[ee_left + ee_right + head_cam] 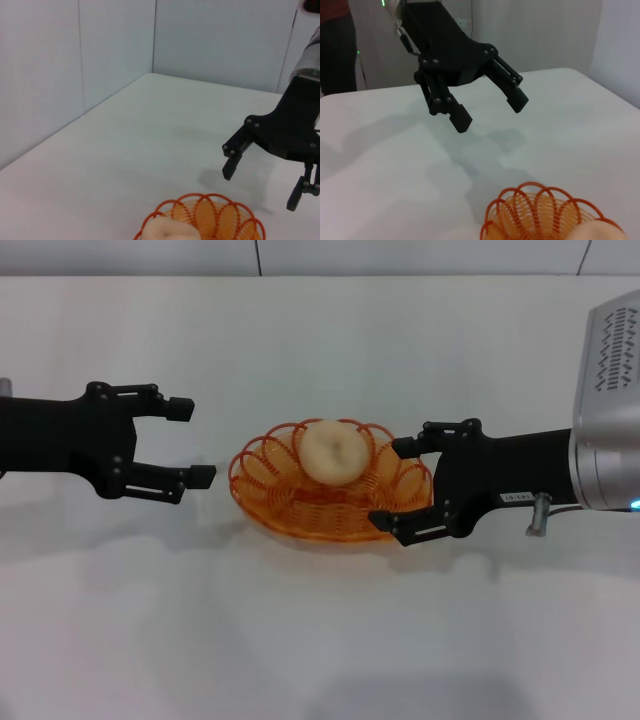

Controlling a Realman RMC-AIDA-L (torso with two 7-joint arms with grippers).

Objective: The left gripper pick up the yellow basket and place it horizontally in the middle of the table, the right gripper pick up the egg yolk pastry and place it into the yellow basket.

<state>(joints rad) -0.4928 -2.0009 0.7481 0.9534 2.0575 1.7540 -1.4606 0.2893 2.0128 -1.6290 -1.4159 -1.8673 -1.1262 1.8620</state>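
**Pastry in the basket, both grippers spread and empty**

The pastry (333,451) sat inside the basket (262,475), toward its far side, dimple up. The basket lay flat near the middle of the table (320,640), its long axis running left to right in the head view.

The right gripper (398,483) was at the basket's right end, fingers spread wide and holding nothing. Its far fingertip (404,448) was over the rim there, and its near fingertip (383,519) was by the front-right rim; whether either touched the wire could not be told. It did not reach the pastry. The left wrist view showed this gripper (260,187) above the table beyond the basket (227,220), with the pastry (167,231) at the picture's edge.

The left gripper (197,443) was just beside the basket's left end, apart from it, also spread and empty. In the right wrist view it (490,110) hung above the table (380,165), beyond the basket (540,210).
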